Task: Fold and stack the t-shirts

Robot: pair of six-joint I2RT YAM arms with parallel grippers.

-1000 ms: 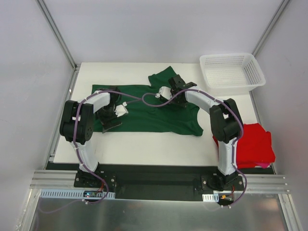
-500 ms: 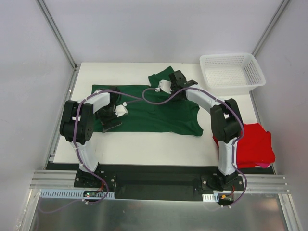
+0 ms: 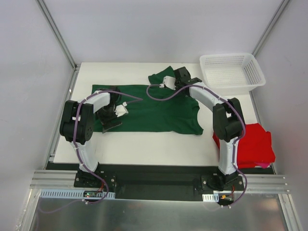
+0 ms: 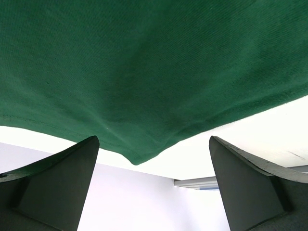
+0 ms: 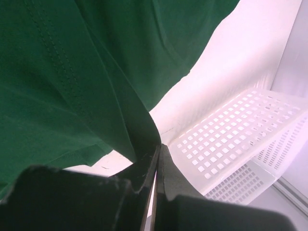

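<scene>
Green t-shirt (image 3: 159,113) flat on table (image 3: 144,144), right hand (image 5: 156,144) pinching its sleeve (image 3: 159,77), left hand (image 3: 111,124) wide open

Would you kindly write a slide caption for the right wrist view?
Shut right gripper pinching a fold of the green t-shirt, white mesh basket beyond.

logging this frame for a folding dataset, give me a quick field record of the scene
green shirt: spread on the table, left and centre
red shirt: near right corner, partly hidden by the right arm
basket: far right corner
left gripper: open over the green shirt's left end, holding nothing
right gripper: shut on the green shirt's far sleeve
stack: not yet made, shirts lie apart
</scene>
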